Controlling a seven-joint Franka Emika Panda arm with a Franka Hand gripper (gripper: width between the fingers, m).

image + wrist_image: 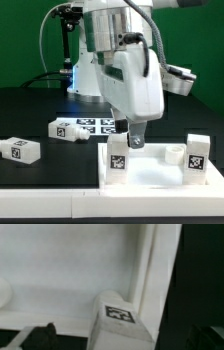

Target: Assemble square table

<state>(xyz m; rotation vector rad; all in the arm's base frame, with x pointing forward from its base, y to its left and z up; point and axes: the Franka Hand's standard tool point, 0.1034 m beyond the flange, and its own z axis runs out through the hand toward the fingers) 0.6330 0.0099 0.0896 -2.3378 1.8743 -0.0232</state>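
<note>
Square top (155,172) lies flat, sockets up, so legs drop in from above. First leg (119,156) stands upright in the top's corner at the exterior view's left, second leg (196,153) upright in the corner at its right. Third leg (65,128) and fourth leg (20,150) lie off the top, unfitted. My gripper (134,140) straddles the first leg, jaws apart, nothing held; one finger (40,335) is clear of it, so I reckon the socket holds it up
</note>
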